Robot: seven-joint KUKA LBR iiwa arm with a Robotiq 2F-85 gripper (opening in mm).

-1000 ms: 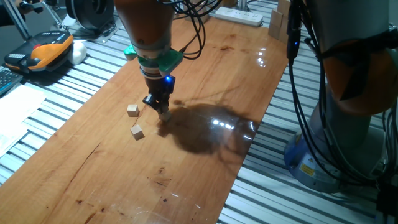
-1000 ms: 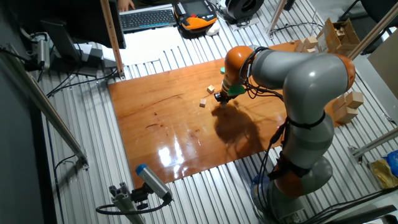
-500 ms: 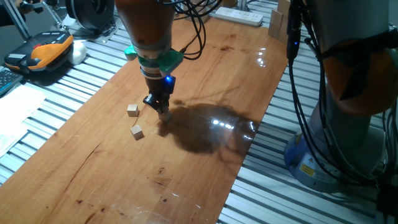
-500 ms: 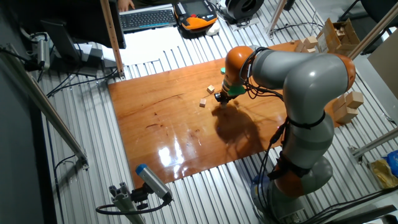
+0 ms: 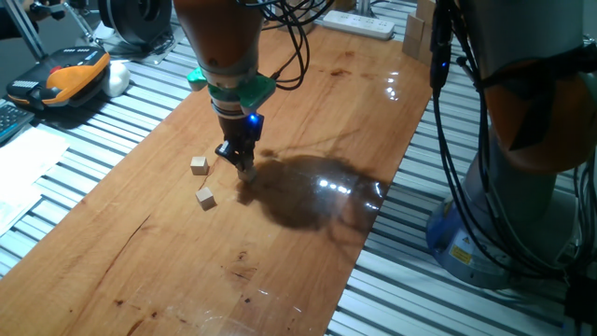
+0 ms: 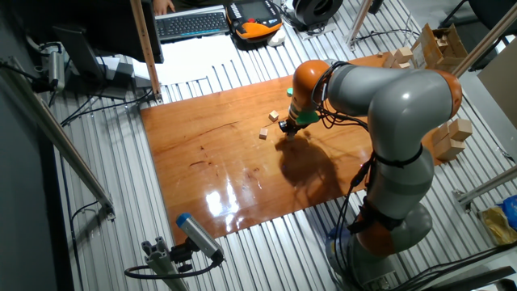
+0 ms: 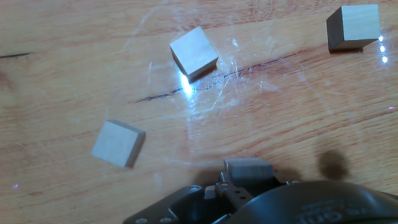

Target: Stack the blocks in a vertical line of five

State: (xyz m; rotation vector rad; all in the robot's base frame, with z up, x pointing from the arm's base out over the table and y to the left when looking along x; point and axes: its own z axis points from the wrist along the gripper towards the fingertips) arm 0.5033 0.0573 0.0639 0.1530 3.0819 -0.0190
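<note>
My gripper [image 5: 244, 168] reaches down to the wooden table [image 5: 308, 112], its fingers close together. In the hand view a small pale block [image 7: 249, 168] sits at the fingertips, just above the dark gripper body, and the gripper looks shut on it. Three more blocks lie loose on the table: one [image 7: 194, 51] straight ahead, one [image 7: 118, 143] to the left, one [image 7: 353, 26] at the far upper right. The fixed views show two loose blocks [image 5: 199, 165] [image 5: 205, 197] just left of the gripper [image 6: 284, 127], each lying singly.
Larger pale wooden blocks [image 6: 452, 133] sit beyond the table's right side. A keyboard [image 6: 192, 24] and an orange-black device [image 5: 70, 75] lie on the slatted bench. A white power strip [image 5: 359, 23] rests at the table's far end. Cables hang from the arm.
</note>
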